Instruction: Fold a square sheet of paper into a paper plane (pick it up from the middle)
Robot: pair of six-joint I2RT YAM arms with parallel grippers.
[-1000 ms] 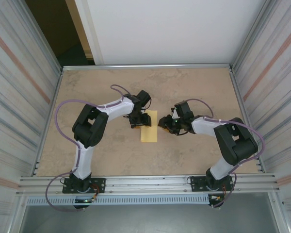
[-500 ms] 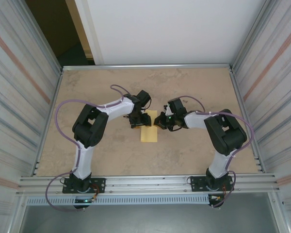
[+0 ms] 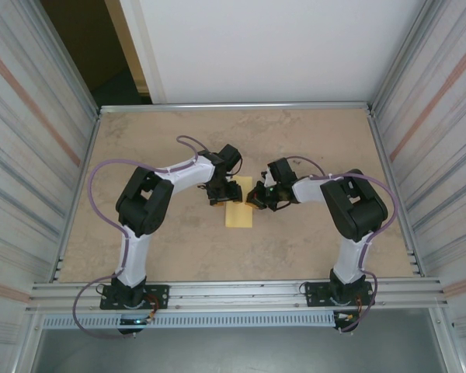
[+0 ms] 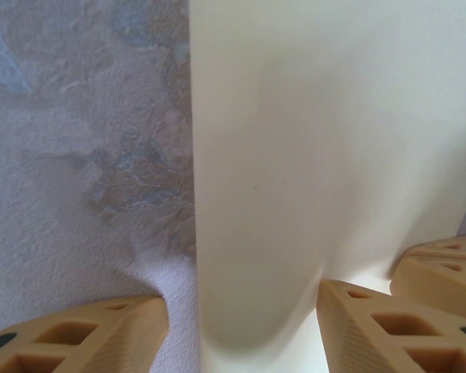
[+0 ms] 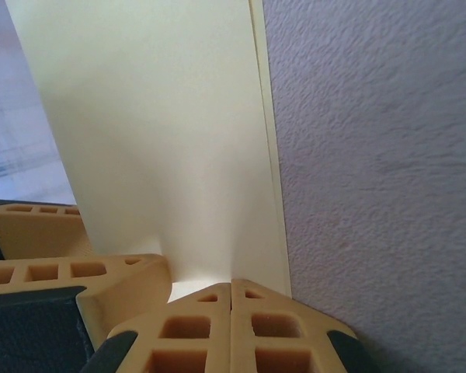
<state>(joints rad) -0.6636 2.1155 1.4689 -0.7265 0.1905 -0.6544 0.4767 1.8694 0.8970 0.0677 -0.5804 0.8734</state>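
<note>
Creasing looks to us like the step in hand: the square sheet of paper [image 3: 238,210] lies doubled into a narrow strip, 1 layer bowing upward. At the sheet's left edge the left gripper [image 3: 222,193] straddles it, jaws apart. At its right edge the right gripper [image 5: 231,287] has its fingertips pressed together; whether they pinch a layer we cannot tell. We would keep those tips still to pin the sheet while the other arm moves.

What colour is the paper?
The paper is plain pale yellow, unmarked; clearest in the left wrist view.
</note>
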